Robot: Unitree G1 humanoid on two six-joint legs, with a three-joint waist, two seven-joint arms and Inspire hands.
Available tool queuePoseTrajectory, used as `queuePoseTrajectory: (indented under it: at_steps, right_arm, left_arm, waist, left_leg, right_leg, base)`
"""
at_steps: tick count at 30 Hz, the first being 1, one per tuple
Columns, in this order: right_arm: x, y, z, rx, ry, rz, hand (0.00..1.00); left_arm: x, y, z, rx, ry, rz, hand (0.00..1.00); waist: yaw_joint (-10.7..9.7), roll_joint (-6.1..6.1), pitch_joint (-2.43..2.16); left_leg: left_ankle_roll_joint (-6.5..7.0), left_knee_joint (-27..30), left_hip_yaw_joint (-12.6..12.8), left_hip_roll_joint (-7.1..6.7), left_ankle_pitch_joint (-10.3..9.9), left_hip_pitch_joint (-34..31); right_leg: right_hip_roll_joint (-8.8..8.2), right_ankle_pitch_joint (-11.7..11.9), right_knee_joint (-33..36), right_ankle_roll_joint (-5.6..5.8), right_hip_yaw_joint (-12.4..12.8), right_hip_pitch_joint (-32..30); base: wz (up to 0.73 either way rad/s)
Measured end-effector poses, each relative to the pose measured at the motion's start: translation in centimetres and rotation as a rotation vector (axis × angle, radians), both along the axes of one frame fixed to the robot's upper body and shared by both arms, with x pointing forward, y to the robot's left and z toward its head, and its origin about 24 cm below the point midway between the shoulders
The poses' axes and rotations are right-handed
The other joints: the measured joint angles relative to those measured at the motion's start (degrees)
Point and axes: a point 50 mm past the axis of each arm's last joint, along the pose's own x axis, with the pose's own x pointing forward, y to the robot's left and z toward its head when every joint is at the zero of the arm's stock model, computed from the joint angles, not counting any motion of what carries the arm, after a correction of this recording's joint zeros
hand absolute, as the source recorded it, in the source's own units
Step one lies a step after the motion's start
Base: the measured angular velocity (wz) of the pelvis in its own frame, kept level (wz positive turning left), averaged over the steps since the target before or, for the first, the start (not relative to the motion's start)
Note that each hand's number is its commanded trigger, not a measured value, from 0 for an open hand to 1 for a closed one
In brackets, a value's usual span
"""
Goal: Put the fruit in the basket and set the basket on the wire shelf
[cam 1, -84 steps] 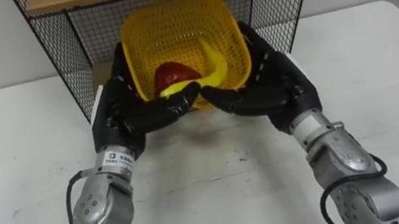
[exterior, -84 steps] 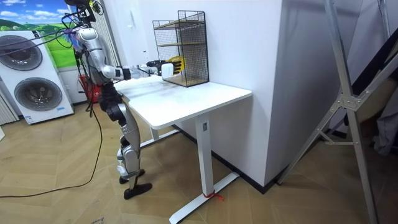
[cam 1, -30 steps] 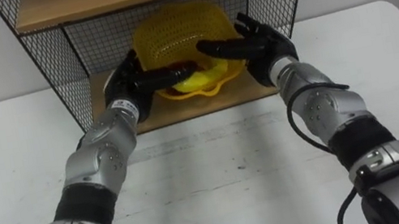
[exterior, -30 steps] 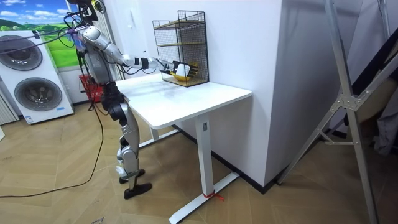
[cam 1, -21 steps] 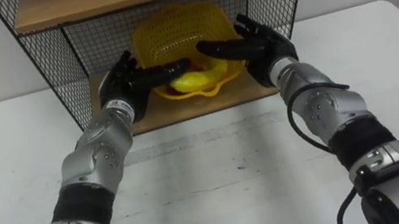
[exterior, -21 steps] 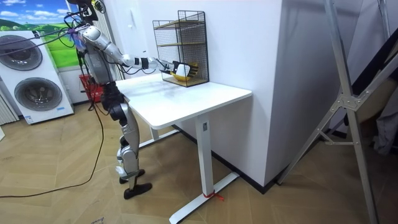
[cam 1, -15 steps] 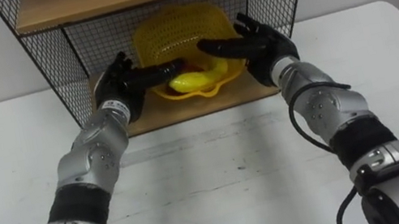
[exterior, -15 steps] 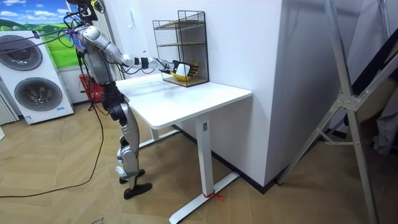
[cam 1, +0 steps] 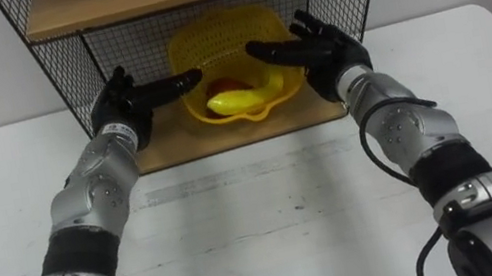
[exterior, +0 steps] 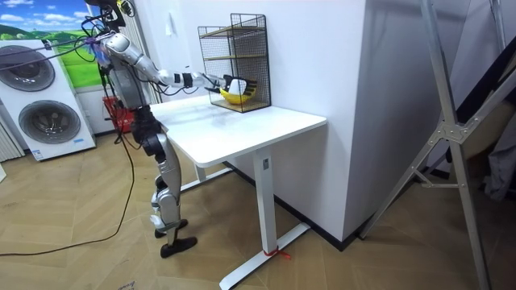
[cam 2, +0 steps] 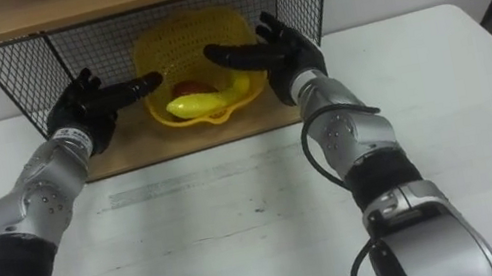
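The yellow basket (cam 1: pixel 208 38) sits on the lower board (cam 1: pixel 186 143) of the wire shelf (cam 1: pixel 61 69), which stands at the tabletop's (cam 1: pixel 242 230) far edge; a banana (cam 1: pixel 241 100) lies in it, with a red fruit (cam 1: pixel 222 86) half hidden behind. The left hand (cam 1: pixel 118 105) is just beside the basket's left rim and the right hand (cam 1: pixel 323 53) at its right rim, both with fingers straight and spread, gripping nothing. In the room view the robot stands at the tabletop's edge on the room view's left, both arms stretched toward the shelf.
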Motion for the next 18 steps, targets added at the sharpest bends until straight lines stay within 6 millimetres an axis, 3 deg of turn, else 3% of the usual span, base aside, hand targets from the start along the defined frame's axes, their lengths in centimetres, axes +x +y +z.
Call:
queuePoseTrajectory:
  at_steps: [4,9,13,16,18]
  right_arm:
    - [0.1,-0.6,0.4,-0.023,-0.021,0.003,0.00]
    - [0.2,-0.5,1.0,-0.076,-0.050,0.010,0.00]
    - [0.2,-0.6,1.6,-0.086,-0.078,0.006,0.00]
    - [-0.3,-0.7,1.6,-0.133,-0.105,0.013,0.00]
    - [-1.1,-0.8,1.9,-0.165,-0.153,0.019,0.00]
  left_arm:
    - [0.1,-0.2,0.6,0.004,-0.021,0.008,0.00]
    - [0.1,-0.3,0.6,0.010,-0.018,0.019,0.00]
    - [0.3,-0.5,1.8,0.010,-0.067,0.017,0.00]
    - [0.3,-0.6,2.4,0.009,-0.103,0.017,0.00]
    - [-0.2,-0.5,2.7,0.009,-0.134,0.017,0.00]
  waist:
    - [0.1,-0.19,-0.58]
    - [0.1,-0.40,-0.73]
    - [0.5,-0.65,-0.81]
    - [0.8,-1.51,-1.14]
    - [0.9,-2.07,-1.13]
  left_leg:
    - [-0.02,0.0,-0.6,-0.02,0.0,0.1]
    - [-0.13,-0.1,-0.6,-0.02,0.1,0.2]
    - [-0.17,-0.1,-0.5,0.00,0.2,0.1]
    - [-0.36,-1.0,-0.5,0.02,0.5,0.8]
    - [-0.44,-1.5,-0.5,0.03,0.7,1.1]
  right_leg:
    - [0.00,0.0,0.0,0.00,-0.4,0.3]
    - [-0.02,0.0,0.0,0.00,-0.5,0.4]
    - [-0.03,0.0,0.0,-0.03,-0.5,0.2]
    - [0.04,0.0,0.0,-0.03,-0.4,0.4]
    - [0.11,0.0,0.0,-0.04,-0.3,0.4]
  base:
    - [0.07]
    - [0.00]
    - [0.00]
    - [-0.03]
    - [-0.04]
